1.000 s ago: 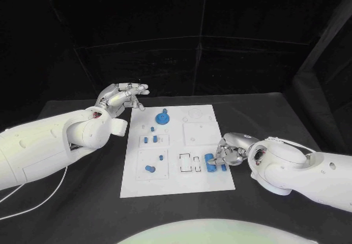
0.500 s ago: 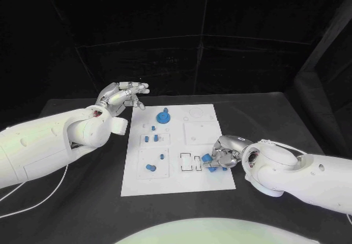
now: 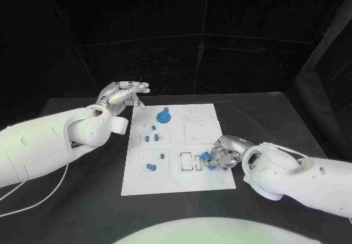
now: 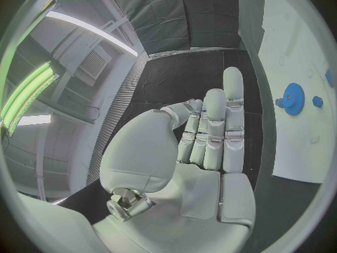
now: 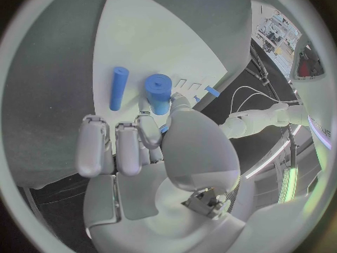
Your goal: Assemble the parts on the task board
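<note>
The tabletop (image 3: 88, 203) is black, and on it the task board (image 3: 176, 183) is plain white, marked with thin dark outlines around its recesses. The parts on it are all blue: a round gear-like part (image 3: 162, 119), several small pegs (image 3: 150, 138) and a little knob (image 3: 150, 166). The right wrist view shows a slim blue cylinder (image 5: 118, 87) and a thicker blue cylinder (image 5: 159, 93) (both the same plain blue). The left robot hand (image 3: 123, 94) and right robot hand (image 3: 222, 156) are silver, on glossy white arms.
</note>
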